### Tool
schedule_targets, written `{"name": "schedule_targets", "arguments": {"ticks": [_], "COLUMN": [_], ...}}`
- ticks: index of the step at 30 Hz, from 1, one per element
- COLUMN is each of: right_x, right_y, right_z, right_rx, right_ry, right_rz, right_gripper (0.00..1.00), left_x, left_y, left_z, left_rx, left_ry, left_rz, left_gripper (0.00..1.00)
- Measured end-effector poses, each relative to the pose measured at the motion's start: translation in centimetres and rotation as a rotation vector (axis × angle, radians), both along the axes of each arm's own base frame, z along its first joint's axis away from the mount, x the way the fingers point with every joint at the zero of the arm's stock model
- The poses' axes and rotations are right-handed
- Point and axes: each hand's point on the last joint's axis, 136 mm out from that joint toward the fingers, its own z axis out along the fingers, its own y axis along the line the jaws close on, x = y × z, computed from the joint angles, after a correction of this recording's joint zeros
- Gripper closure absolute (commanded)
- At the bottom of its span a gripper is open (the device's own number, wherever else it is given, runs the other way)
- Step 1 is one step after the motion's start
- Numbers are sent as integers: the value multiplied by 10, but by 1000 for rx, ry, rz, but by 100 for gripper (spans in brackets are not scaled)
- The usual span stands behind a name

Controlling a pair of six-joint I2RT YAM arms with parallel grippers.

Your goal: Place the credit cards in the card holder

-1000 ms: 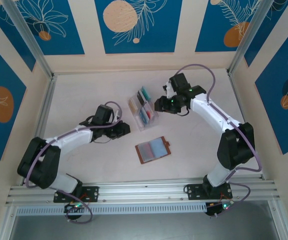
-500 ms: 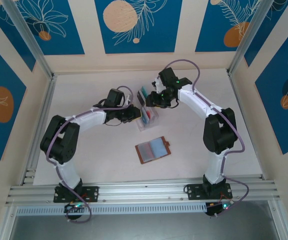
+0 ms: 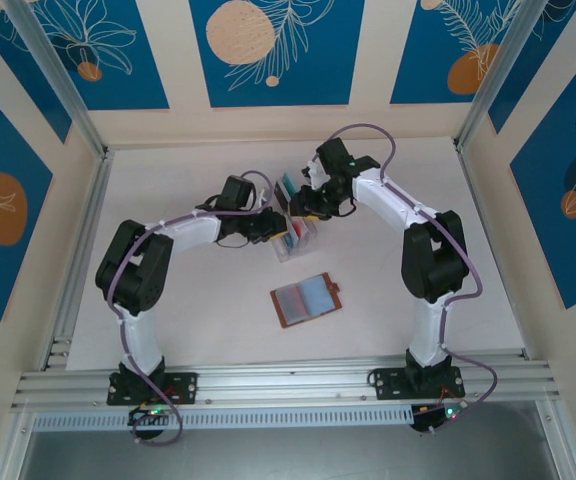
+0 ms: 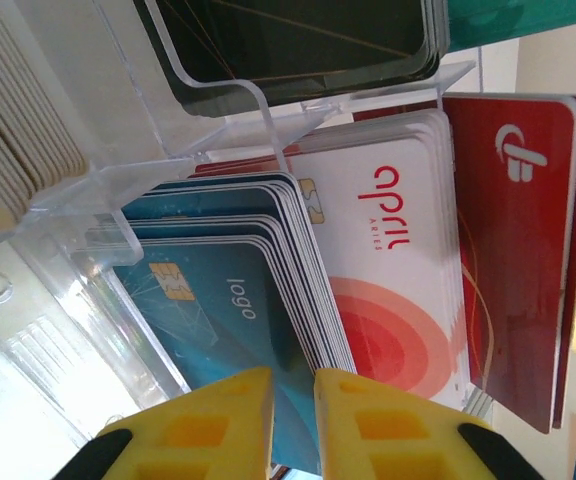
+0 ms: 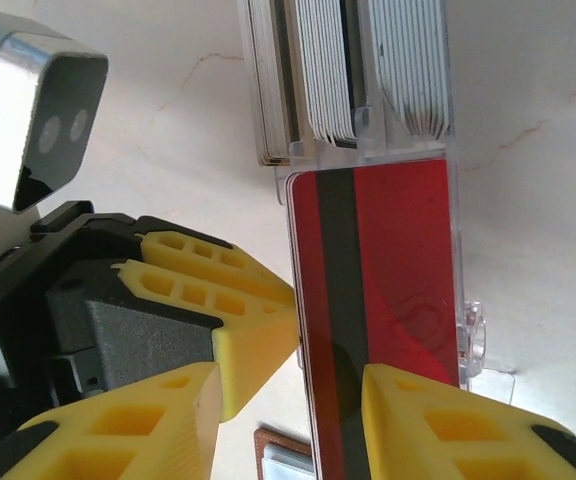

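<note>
Both arms have swung in over the last second. Your left gripper (image 3: 270, 227) and right gripper (image 3: 302, 205) now crowd the clear rack (image 3: 290, 246) from 9 and 1 o'clock. Bare table (image 3: 188, 330) lies open toward 6. The credit cards (image 4: 218, 300) stand on edge in the rack, whose long axis runs 11 to 5. The right jaws are apart, straddling a red card (image 5: 393, 300). The left jaws are nearly together, and I cannot tell if they grip anything. The card holder (image 3: 306, 300) lies open, well apart at 6 o'clock, its long axis 8 to 2.
</note>
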Motion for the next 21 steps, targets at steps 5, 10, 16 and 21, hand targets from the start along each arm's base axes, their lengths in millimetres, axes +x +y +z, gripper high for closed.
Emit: {"name": "schedule_targets", "arguments": {"ticks": [5, 10, 16, 21], "right_x": [2, 3, 4, 5], "right_y": [1, -1, -2, -3], "right_z": [3, 4, 4, 4], "right_rx": [28, 37, 37, 37], "right_ry": [3, 7, 6, 7], "right_rz": [1, -7, -11, -14], "right_gripper": [63, 71, 80, 85], "left_x": [0, 0, 0, 0], "left_y": [0, 0, 0, 0], "left_z": [0, 0, 0, 0], "left_rx": [-1, -4, -6, -6], "left_ry": [4, 7, 7, 7], "left_rz": [2, 1, 1, 1], "left_gripper": [82, 82, 83, 83]}}
